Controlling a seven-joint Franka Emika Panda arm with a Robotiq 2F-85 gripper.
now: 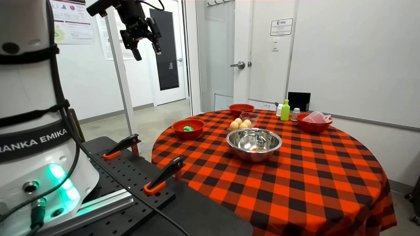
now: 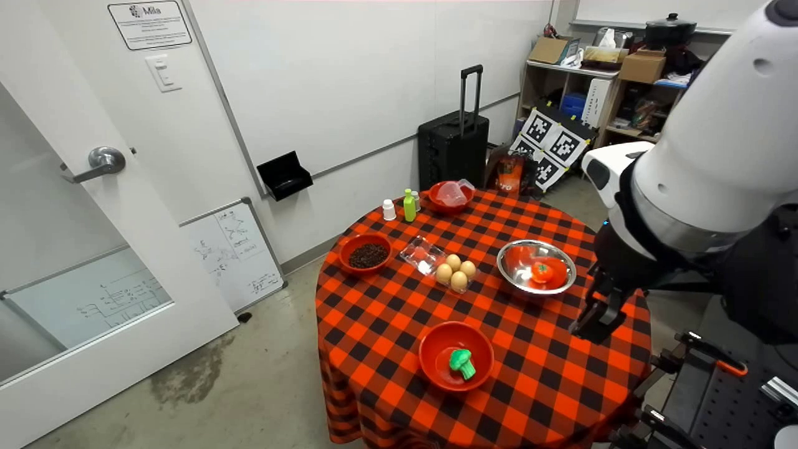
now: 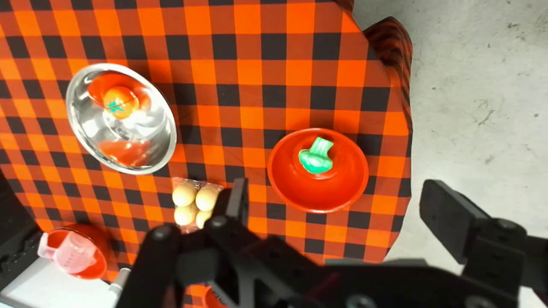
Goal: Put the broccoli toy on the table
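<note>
The broccoli toy (image 1: 188, 128) is small, bright green and lumpy. It lies in a red bowl (image 1: 188, 135) near the table's edge. The toy (image 2: 461, 362) and bowl (image 2: 447, 333) also show in an exterior view, and the wrist view shows the toy (image 3: 317, 161) inside the bowl (image 3: 312, 194). The table (image 1: 311, 183) has a red-and-black checked cloth. My gripper (image 1: 147, 55) is open and empty, high above the table. In an exterior view the gripper (image 2: 596, 327) points down. In the wrist view the bowl appears between the spread fingers of the gripper (image 3: 338, 190).
A steel bowl (image 2: 522, 288) holds a toy tomato (image 2: 542, 272). Several eggs (image 2: 458, 274) sit beside it in clear plastic. A red bowl (image 2: 361, 269) of dark beans, a yellow-green bottle (image 2: 409, 207) and a red bowl (image 2: 446, 209) with a measuring cup stand farther off.
</note>
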